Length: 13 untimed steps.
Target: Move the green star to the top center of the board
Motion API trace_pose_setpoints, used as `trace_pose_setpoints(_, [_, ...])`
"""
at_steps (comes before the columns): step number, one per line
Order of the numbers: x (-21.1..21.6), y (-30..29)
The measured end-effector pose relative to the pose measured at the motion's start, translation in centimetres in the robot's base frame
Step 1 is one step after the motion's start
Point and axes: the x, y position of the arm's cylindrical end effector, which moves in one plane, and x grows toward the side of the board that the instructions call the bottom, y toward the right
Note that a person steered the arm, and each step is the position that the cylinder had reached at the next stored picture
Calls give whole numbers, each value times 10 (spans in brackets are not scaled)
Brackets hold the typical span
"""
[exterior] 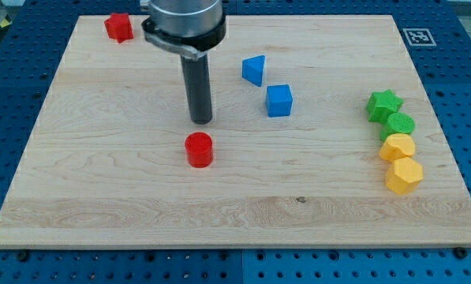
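The green star (383, 104) lies near the board's right edge, at the top of a column of blocks. Just below it sits a green round block (400, 124), touching or nearly touching it. My tip (202, 121) is at the end of the dark rod near the board's middle left, far to the left of the green star. It stands just above a red cylinder (199, 150), with a small gap between them.
A blue wedge-like block (254, 69) and a blue cube (279, 100) lie between my tip and the green star. Two yellow blocks (398, 147) (403, 175) continue the column below the green ones. A red block (119, 27) sits at the top left. The wooden board (140, 221) has a tag marker (416, 36) at its top right corner.
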Motion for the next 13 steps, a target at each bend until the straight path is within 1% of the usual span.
trace_pose_setpoints(1, [-46,-31])
trace_pose_setpoints(2, [-104,-30])
trace_pose_setpoints(3, [-146,23])
trace_pose_setpoints(4, [-167,115])
trace_pose_setpoints(5, [-163,222])
trace_pose_setpoints(6, [-130,307])
trace_pose_setpoints(7, [-67,351])
trace_pose_setpoints(8, [0,361])
trace_pose_setpoints(9, [35,346])
trace_pose_setpoints(10, [28,285])
trace_pose_setpoints(11, [-20,241])
trace_pose_setpoints(12, [-46,238])
trace_pose_setpoints(13, [-38,258])
